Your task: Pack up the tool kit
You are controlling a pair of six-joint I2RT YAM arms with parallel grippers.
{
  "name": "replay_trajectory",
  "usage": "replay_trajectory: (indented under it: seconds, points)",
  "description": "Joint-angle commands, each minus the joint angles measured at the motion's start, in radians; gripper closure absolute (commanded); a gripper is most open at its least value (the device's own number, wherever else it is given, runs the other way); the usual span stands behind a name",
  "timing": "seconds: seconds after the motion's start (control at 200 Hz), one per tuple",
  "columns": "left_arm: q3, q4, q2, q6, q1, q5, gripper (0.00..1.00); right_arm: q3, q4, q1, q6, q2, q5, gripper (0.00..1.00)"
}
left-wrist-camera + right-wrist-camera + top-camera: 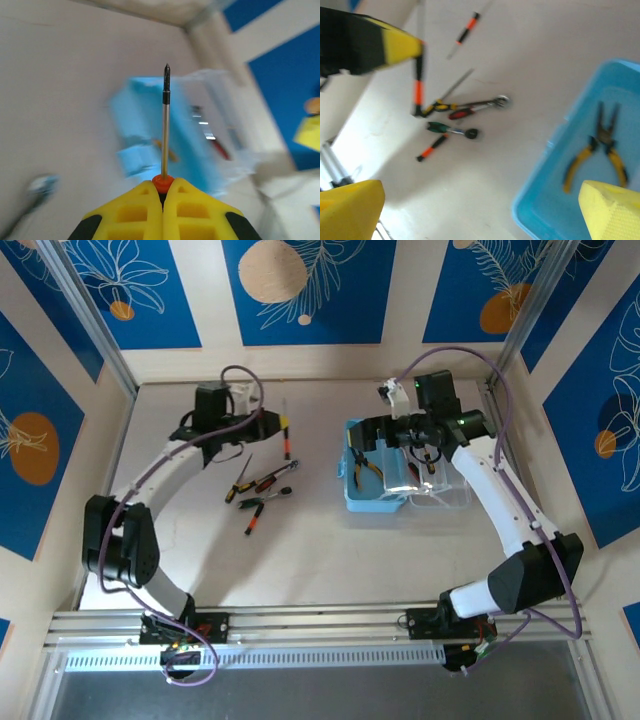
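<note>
The rectangular light-blue plastic case (pixel 365 503) is looking smooth and slightly glossy, its clear plastic lid (pixel 445 495) catching glare. The thin metal screwdriver shaft (pixel 164 130) is gleaming above the left claw's matt yellow plastic fingers (pixel 135 215).

A pale beige tabletop (pixel 320 560) lay walled in on its far, left and right edges. Right of centre sat a light-blue plastic case (pixel 372 506), open, its clear lid (pixel 448 496) folded out flat toward the right edge. Left of centre, well apart from the case, lay a loose cluster of hand tools. A silver ratchet wrench (pixel 485 104) lay just beside a red-handled screwdriver (pixel 460 114), with a yellow-and-black-handled screwdriver (pixel 238 485) at their left end. Near them lay a green-handled tool (pixel 442 127), and a small orange-and-black screwdriver (pixel 432 148) lay nearest the near edge.
</note>
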Motion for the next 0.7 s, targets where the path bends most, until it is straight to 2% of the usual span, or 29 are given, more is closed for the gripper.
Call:
replay_trajectory:
  seconds: [0.0, 0.285, 0.59, 0.695]
  points:
    - [0.01, 0.322, 0.02, -0.24, -0.068, 0.132, 1.0, -0.01, 0.11, 0.044, 0.047, 0.009, -0.152, 0.02]
    - [0.043, 0.624, 0.127, -0.462, -0.153, 0.16, 1.0, -0.036, 0.182, 0.096, 0.101, 0.055, -0.137, 0.15]
    - [0.081, 0.643, 0.148, -0.479, -0.177, 0.184, 1.0, -0.018, 0.241, 0.104, 0.176, 0.137, -0.097, 0.48]
    - [0.082, 0.639, 0.154, -0.471, -0.18, 0.202, 1.0, -0.005, 0.249, 0.109, 0.187, 0.157, -0.082, 0.55]
